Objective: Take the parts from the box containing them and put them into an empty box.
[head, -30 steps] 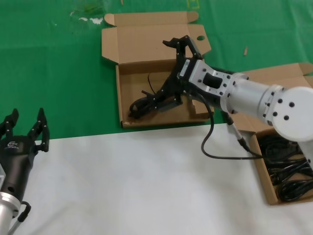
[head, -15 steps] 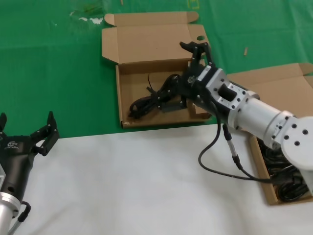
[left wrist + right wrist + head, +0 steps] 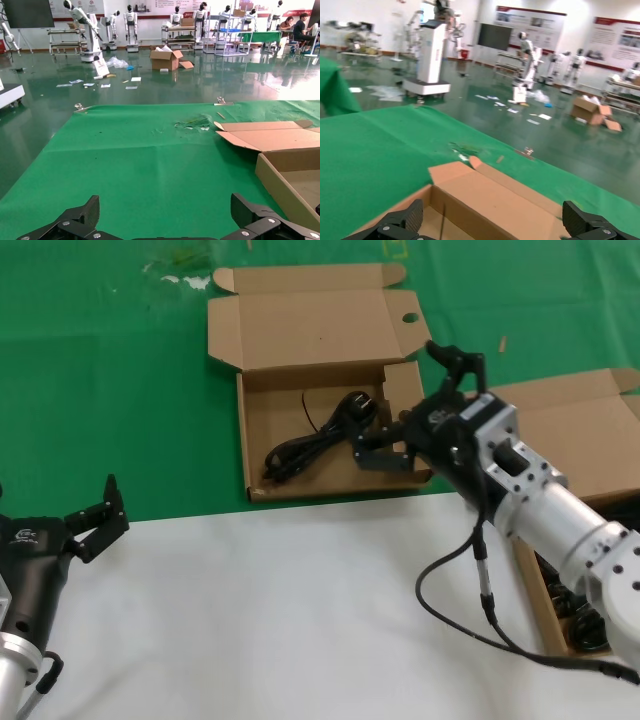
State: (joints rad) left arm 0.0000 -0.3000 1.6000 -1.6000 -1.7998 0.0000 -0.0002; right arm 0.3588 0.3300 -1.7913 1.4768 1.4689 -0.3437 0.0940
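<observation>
So one power cable (image 3: pixel 318 436) is lying in the wide shallow mailer box (image 3: pixel 262 390) at the far middle, right pincer (image 3: pixel 420 405) spread empty over its right edge, left pincer (image 3: pixel 70 525) idling open near-left, more cables (image 3: pixel 580 615) waiting in the deeper box (image 3: pixel 535 590) on the right.

Lighting: bright, even, from overhead; no strong directional source. Shadows: soft and short, a thin dark band inside the wide box (image 3: pixel 320 425) along its walls. Glare: broad pale reflections on the glossy hall floor (image 3: pixel 150 80) in the left wrist view. Blur: right wrist view smeared throughout, background robots (image 3: pixel 527 62) and posters indistinct. Head view sharp; white desk (image 3: pixel 250 620) cover near overexposed, without texture.
</observation>
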